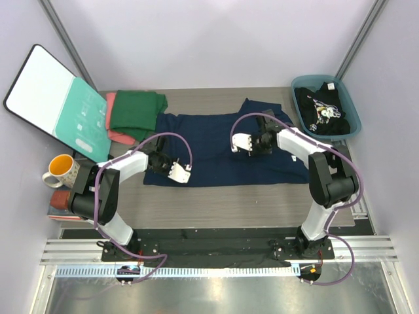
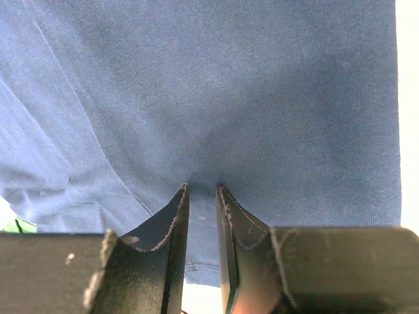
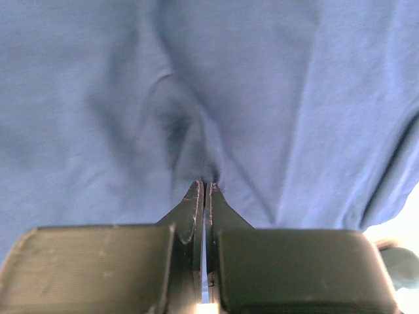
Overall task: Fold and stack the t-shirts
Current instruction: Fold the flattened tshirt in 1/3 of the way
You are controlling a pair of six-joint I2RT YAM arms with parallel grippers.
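Cloth covers most of the middle of the grey wood-grain table [image 1: 229,203] when you look down from above. A plain, soft navy blue t-shirt [image 1: 216,140] lies spread flat there, between the two arms. The left gripper [image 1: 180,172] sits at the shirt's near left edge, and the right gripper [image 1: 239,144] is down on the cloth further in, right of centre. At the back left a folded dark green t-shirt [image 1: 137,111] rests on top of a salmon-pink t-shirt [image 1: 121,136], whose edge peeks out beneath it. Just beside them leans a flat teal-and-white board [image 1: 46,91]. A black t-shirt with white print [image 1: 321,108] is bundled inside a teal plastic basket [image 1: 353,114] at the back right corner. A white mug with an orange inside [image 1: 60,170] stands off the table's left side.

From the left wrist, the left gripper [image 2: 201,188] has its dark fingers drawn in narrow with a slim gap between them. Their tips are pressed into the navy blue t-shirt [image 2: 216,85] just past its hem, closing on the fabric.

From the right wrist, the right gripper [image 3: 205,184] is squeezed almost fully together. The navy blue t-shirt [image 3: 216,78] puckers into soft folds that run to the fingertips, so a pinch of cloth is caught there.
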